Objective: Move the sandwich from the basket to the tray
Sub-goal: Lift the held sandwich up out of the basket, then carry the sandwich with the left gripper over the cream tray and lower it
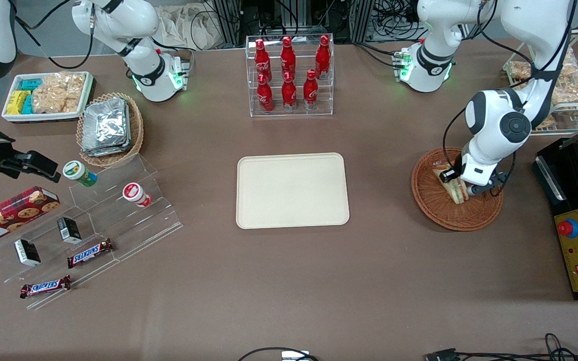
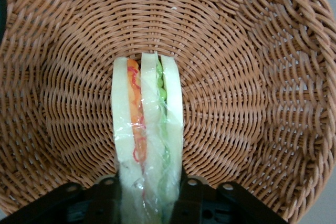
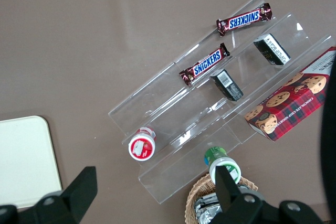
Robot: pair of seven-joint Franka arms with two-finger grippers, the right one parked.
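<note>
Front view, from the parked arm's end of the table toward the working arm's. A white bin [image 1: 47, 95] held blue, yellow and clear snack packets; beside it a light tan wicker basket [image 1: 111, 129] carried a stack of foil packets [image 1: 105, 127]. Nearer the camera, a clear stepped display [image 1: 99, 223] bore two small round tubs [image 1: 80, 173], a cookie box [image 1: 9, 214], two dark small boxes [image 1: 69, 229] and two Snickers bars [image 1: 90, 252].

At mid-table a clear rack [image 1: 290, 75] held six red bottles [image 1: 288, 56]. The tray [image 1: 292, 190] lay flat nearer the camera than the rack, its cream surface bare.

Toward the working arm's end, the basket [image 1: 455, 189] sat on the brown table [image 1: 289, 291], well apart from the tray. The sandwich [image 1: 453, 186] stood on edge inside the basket, between the gripper [image 1: 462, 182] fingers. A wire rack of bagged snacks [image 1: 562, 80] and a black control box [image 1: 577, 250] with a red button stood closest to the table's end.

Left wrist view. The sandwich [image 2: 147, 140] showed three white bread slices, with orange-red filling in one gap and green in the other, under clear wrap. The gripper [image 2: 148, 192] was closed on the wedge, a black finger [image 2: 106, 195] pressed against each outer slice. The basket [image 2: 252, 93] weave surrounded it on all sides.
</note>
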